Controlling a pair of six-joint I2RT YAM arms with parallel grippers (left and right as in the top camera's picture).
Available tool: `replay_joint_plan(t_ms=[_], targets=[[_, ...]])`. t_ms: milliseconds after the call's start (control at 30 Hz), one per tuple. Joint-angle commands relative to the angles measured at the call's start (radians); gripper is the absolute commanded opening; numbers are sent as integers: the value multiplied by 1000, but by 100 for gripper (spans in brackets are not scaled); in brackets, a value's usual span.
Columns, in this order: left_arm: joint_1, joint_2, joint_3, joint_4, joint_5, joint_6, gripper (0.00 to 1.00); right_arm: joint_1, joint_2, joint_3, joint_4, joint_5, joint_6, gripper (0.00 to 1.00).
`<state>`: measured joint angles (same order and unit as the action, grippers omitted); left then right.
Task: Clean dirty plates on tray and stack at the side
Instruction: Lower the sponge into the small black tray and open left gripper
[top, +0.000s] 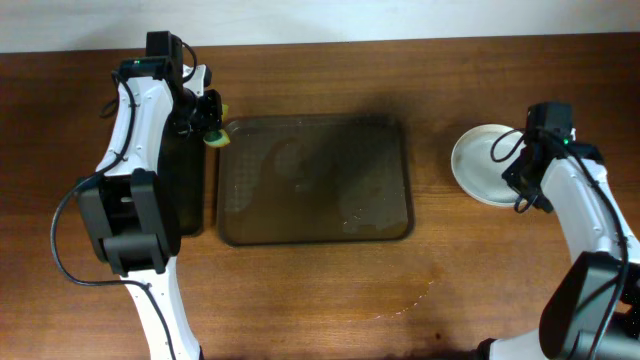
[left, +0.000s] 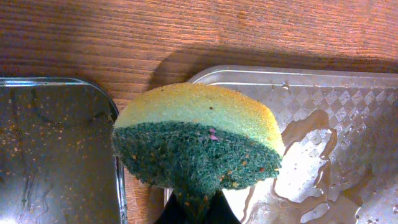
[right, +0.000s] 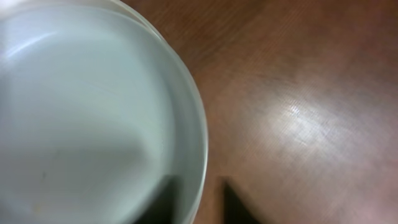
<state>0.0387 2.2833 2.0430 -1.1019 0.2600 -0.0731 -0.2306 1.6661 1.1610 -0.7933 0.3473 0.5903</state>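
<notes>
The brown tray (top: 410, 180) lies mid-table with no plates on it, only water streaks; its wet corner shows in the left wrist view (left: 348, 99). White plates (top: 480, 165) sit on the table to its right; how many are stacked I cannot tell. My left gripper (top: 205, 125) is shut on a yellow-green sponge (top: 217, 138) above the tray's far left corner; the left wrist view shows the sponge (left: 199, 143) flecked with crumbs in the jaws (left: 199, 211). My right gripper (top: 522, 170) is open, its fingers (right: 199, 208) above the plate rim (right: 81, 112).
A narrow black tray (top: 190, 200) lies left of the brown tray, under my left arm, speckled with crumbs (left: 50, 149). A wet patch marks the wood in front of the brown tray (top: 410, 295).
</notes>
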Motion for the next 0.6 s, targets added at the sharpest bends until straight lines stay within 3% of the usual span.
replay_joint_plan(t_ms=[0, 133, 200, 233, 267, 300, 433, 467, 500, 533, 567], targets=[[0, -10, 5, -2, 0, -2, 1, -3, 36, -23, 23, -52, -12, 69], [11, -50, 6, -72, -51, -31, 1, -3, -37, -9, -83, -170, -117, 69], [29, -112, 6, -146, -168, -90, 1, -3, -155, -9, -133, -192, -135, 72], [35, -135, 6, -180, -208, -110, 1, -3, -224, -9, -147, -199, -135, 76], [49, -167, 6, -269, -327, -205, 1, -3, -296, -9, -155, -198, -135, 90], [58, -172, 6, -329, -381, -257, 1, -3, -343, -9, -156, -198, -135, 94], [106, -172, -190, -304, -449, -271, 1, -3, -403, -9, -161, -198, -135, 97], [121, -172, -244, -270, -449, -271, 9, -3, -401, -9, -163, -198, -135, 98], [134, -172, -275, -254, -449, -271, 87, -3, -401, -9, -163, -198, -135, 98], [156, -172, -292, -254, -444, -271, 100, -3, -401, -9, -163, -199, -135, 98], [165, -174, -291, -256, -441, -271, 100, -3, -401, -9, -163, -201, -135, 98]])
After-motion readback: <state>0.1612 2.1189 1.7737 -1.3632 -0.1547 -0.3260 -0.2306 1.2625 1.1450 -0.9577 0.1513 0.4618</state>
